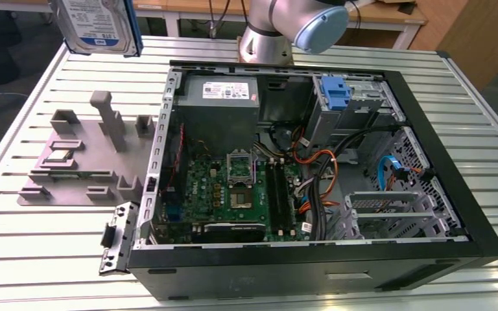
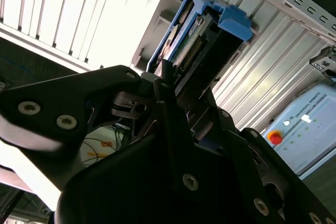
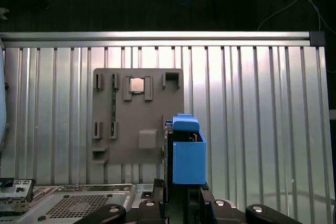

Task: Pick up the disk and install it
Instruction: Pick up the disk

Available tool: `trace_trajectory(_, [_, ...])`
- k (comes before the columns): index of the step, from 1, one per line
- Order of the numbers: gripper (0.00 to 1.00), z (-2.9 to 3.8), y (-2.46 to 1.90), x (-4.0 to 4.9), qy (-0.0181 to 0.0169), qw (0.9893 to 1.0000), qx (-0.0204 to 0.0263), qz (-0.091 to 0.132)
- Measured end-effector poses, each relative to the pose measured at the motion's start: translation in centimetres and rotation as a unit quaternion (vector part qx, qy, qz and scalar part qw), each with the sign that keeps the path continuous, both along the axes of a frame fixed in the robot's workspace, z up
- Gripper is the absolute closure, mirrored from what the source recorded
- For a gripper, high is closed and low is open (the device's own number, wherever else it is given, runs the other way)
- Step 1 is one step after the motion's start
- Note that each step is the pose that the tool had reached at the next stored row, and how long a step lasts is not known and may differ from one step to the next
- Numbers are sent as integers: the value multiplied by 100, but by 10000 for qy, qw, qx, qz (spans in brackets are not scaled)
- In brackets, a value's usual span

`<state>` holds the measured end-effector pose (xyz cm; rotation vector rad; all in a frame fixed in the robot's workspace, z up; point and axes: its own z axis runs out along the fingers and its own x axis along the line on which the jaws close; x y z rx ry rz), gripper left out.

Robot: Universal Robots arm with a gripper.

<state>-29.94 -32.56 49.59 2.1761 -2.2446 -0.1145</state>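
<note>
I have the fingers (image 2: 170, 114) closed on the disk (image 2: 195, 27), pinching it between them at one end. The rest juts out past the fingertips, with the blue carrier framing the silver body. In the exterior view the disk (image 1: 100, 26) hangs in the air, well clear of the counter (image 1: 24, 227), its label towards the camera. In the first wrist view, the grey fixture plate (image 3: 137, 116) lies flat on the slatted counter beyond the fingers. The open computer case (image 1: 456, 194) sits off to one side of them, with a blue bracket (image 1: 336, 91) in its drive bay.
</note>
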Motion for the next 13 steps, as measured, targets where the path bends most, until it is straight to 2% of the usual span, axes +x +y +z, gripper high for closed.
trace_trajectory(13, [65,0,0,163,0,10000,0,0])
